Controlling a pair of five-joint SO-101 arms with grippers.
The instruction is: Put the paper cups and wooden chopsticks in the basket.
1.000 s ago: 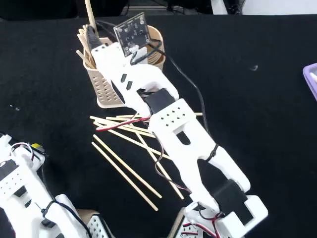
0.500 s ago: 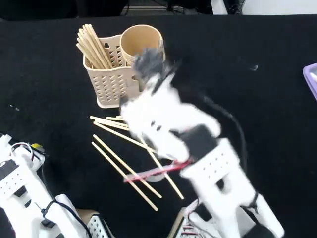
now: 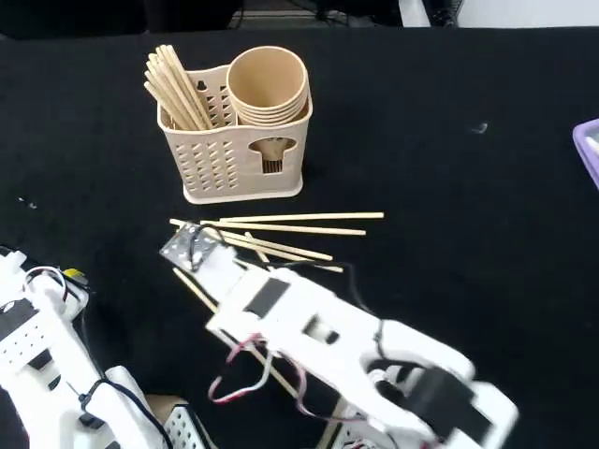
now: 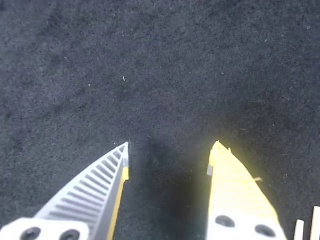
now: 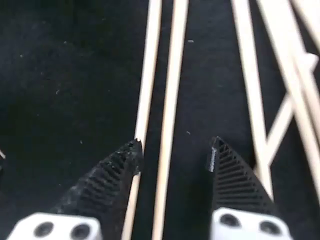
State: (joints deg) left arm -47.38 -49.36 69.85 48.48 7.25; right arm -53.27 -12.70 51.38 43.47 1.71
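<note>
Chopsticks: a loose scatter (image 3: pixel 299 227) lies flat on the table (image 3: pixel 487 243), just on the arms' side of the basket (image 3: pixel 234 164). A further bundle (image 3: pixel 178 89) stands inside it.
Cups: a stack (image 3: pixel 269 84) sits in the basket beside that bundle.
Pair: two sticks (image 5: pixel 170 75) lie close and near parallel, at the edge of the scatter farthest from the basket.
Right gripper (image 5: pixel 172 147): jaws wide and empty, low over the pair. One stick runs between the tips, and the other passes under one jaw tip.
Long axis: the pair runs lengthwise along the gap, not across it. You would likely not need to turn the wrist before closing, as the jaws would shut across the sticks.
Left gripper (image 4: pixel 170 147): jaws wide and empty over bare table, well away from the basket.
Nearer arm: the right, already over the sticks.
</note>
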